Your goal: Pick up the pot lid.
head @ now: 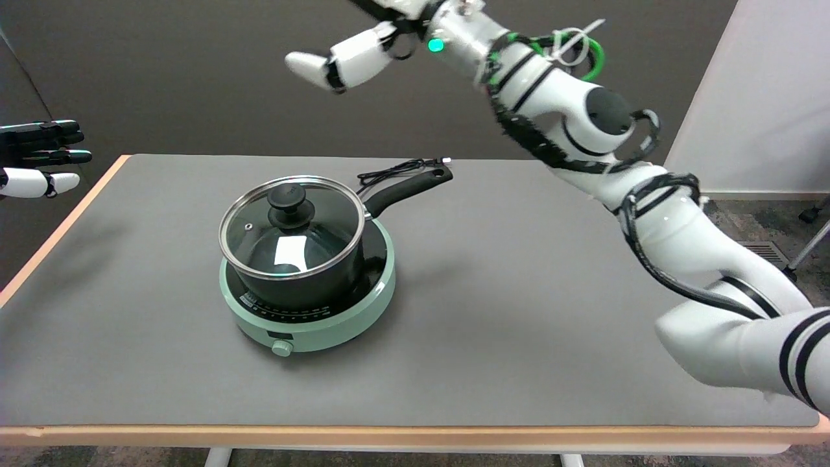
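The lid (291, 227) is seated on the pot (305, 272), well below the right hand (353, 55), whose grasp cannot be told

Right arm (648, 214) raised from the lower right and bent toward the upper middle, wrapped in black cable, right hand (350, 55) held high in the air, mostly cut off by the top edge, one white finger (311, 68) extended leftward, nothing seen held

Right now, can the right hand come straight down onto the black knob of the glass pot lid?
No: the right hand is high up, off to the right of and beyond the black knob of the glass pot lid, not above it, though nothing lies between them.
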You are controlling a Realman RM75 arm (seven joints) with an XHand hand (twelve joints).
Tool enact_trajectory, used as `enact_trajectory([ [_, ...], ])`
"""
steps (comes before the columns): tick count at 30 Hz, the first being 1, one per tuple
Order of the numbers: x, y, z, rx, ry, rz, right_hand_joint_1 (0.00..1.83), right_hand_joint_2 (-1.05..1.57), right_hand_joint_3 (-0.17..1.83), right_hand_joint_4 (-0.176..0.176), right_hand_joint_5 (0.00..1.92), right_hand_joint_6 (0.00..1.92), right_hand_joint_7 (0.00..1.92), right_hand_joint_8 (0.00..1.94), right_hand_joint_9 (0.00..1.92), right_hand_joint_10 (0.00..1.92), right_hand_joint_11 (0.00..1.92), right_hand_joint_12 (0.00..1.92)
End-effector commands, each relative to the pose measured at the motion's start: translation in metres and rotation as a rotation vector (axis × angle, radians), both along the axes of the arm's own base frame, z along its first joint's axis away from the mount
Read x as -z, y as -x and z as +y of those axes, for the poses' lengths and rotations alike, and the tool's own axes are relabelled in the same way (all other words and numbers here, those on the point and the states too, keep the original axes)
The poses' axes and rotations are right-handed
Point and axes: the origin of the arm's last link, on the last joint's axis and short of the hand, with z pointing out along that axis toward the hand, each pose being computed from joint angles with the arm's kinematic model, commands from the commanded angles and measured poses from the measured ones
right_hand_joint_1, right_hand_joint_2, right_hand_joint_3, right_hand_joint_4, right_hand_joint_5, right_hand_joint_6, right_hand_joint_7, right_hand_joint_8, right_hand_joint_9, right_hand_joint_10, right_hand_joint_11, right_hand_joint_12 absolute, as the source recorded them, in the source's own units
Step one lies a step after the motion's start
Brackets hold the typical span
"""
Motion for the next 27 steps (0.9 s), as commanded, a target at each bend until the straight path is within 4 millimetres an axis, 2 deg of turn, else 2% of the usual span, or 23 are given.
enact_trajectory([
  [1,0.1,0.001,0.01,-0.131,-0.089,0.279,0.7,0.49,0.9,0.077,0.43,0.19,0.51,0.18,0.48,0.27,0.29,0.57],
  [16,0.144,0.025,0.049,-0.143,-0.269,0.36,0.72,0.49,0.92,0.093,0.44,0.19,0.51,0.18,0.48,0.27,0.3,0.57],
  [22,0.14,0.042,0.06,-0.121,-0.299,0.38,0.72,0.49,0.92,0.093,0.44,0.19,0.52,0.18,0.5,0.28,0.3,0.58],
  [27,0.129,0.065,0.056,-0.066,-0.283,0.404,0.72,0.5,0.92,0.096,0.44,0.19,0.53,0.18,0.5,0.28,0.31,0.58],
])
